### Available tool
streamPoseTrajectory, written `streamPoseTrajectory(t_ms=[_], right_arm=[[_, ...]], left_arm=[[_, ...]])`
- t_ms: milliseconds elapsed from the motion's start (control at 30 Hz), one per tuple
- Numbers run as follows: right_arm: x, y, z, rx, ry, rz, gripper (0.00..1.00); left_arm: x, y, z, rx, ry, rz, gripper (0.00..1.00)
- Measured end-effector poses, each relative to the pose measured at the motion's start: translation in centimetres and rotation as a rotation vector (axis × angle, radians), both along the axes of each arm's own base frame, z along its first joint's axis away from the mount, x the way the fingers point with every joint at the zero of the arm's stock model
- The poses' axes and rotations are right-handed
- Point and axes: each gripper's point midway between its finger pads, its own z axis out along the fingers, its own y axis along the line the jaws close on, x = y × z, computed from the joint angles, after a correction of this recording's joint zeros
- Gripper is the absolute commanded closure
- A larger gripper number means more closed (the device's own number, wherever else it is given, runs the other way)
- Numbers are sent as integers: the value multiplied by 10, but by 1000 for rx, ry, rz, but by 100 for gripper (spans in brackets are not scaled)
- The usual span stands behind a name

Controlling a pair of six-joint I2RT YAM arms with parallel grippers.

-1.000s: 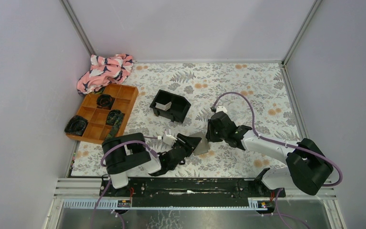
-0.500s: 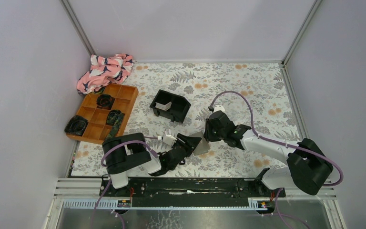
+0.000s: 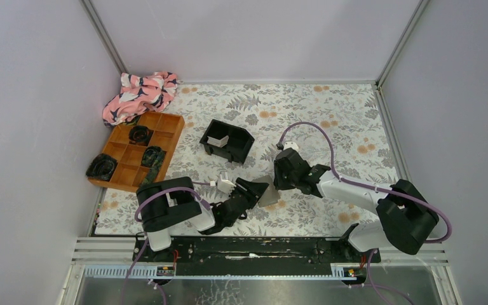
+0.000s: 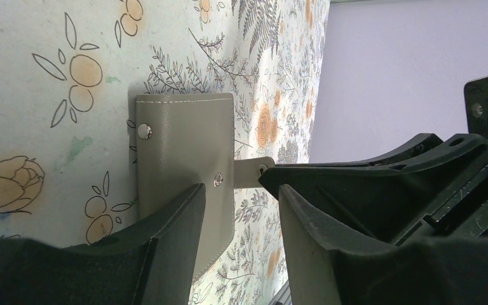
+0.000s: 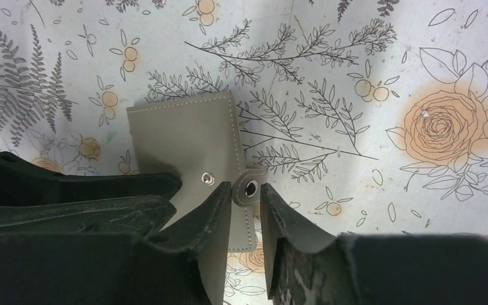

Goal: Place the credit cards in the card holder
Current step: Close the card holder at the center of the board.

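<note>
From above, the card holder [image 3: 268, 192] lies on the desk [image 3: 330, 121] between both sets of fingers; beyond them the black tray [image 3: 227, 140] holds a pale card, the orange tray [image 3: 137, 150] dark bundles.

Left wrist: the left fingers [image 4: 238, 210] straddle the holder's edge, part open; whether they pinch it I cannot tell.

Right wrist: the right fingers [image 5: 246, 206], narrow, bracket the snap tab [image 5: 249, 188]. Best to pin the body firmly and peel the tab gently.

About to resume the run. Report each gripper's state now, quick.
Left gripper: partly open, straddling the edge of the flat grey-taupe folding card holder; grip cannot be told.
Right gripper: narrowly open around the holder's snap tab; grip unclear.
</note>
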Motion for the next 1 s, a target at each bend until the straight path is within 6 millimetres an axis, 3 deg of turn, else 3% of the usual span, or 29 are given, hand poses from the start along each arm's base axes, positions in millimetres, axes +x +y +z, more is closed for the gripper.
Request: streamPoseTrajectory(t_ms=[167, 1000], right_arm=[[-2, -2, -4, -17, 12, 1, 77], [1, 1, 2, -24, -13, 3, 76]], left_arm=[[0, 0, 0, 0, 0, 0, 45], [1, -1, -1, -13, 1, 2, 45]])
